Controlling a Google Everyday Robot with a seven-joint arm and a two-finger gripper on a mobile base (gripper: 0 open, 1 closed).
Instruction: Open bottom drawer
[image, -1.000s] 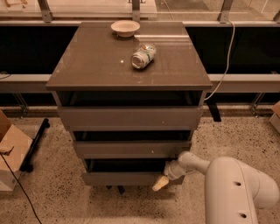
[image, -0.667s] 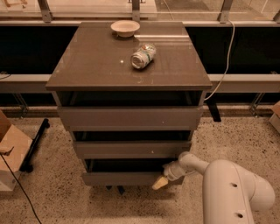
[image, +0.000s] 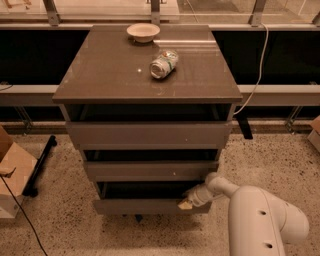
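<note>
Down at 6 o'clock of the cabinet (image: 150, 75), there was the bottom drawer (image: 140, 206), a dark gap showing above it and its front running 9 to 3. The gripper (image: 186, 203) was right at that front's 3 o'clock end, touching the top lip, with the arm reaching in from 4 o'clock. Spread or closed? Could not tell. The pull looked to be in hand, and it wanted to go straight toward 6, square to the front.
</note>
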